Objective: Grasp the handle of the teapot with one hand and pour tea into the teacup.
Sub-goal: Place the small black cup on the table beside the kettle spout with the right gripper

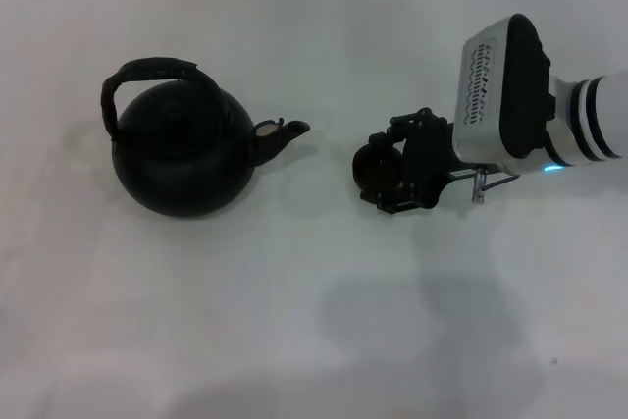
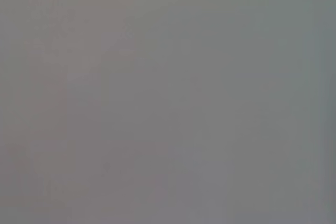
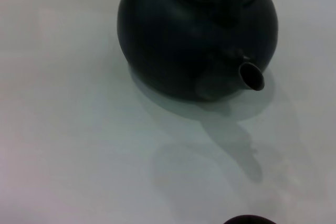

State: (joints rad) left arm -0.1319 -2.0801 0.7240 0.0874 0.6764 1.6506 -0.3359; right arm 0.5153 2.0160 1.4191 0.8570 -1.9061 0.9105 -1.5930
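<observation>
The matte-black teapot [image 1: 182, 149] stands on the white table at the left, its spout [image 1: 285, 132] pointing right. Its rough dark handle [image 1: 147, 71] arches over the top. In the right wrist view the teapot [image 3: 194, 35] fills the upper part, with the spout [image 3: 251, 75] facing the camera. My right gripper [image 1: 378, 169] reaches in from the right, a little right of the spout. Its fingers sit on both sides of the tiny black teacup [image 1: 373, 166]. Only the cup's rim [image 3: 248, 220] shows in the right wrist view. The left gripper is out of view.
The white table [image 1: 294, 321] spreads around both objects. My right arm's white forearm and housing [image 1: 500, 85] hang over the table's right side and cast a shadow toward the front. The left wrist view shows only plain grey.
</observation>
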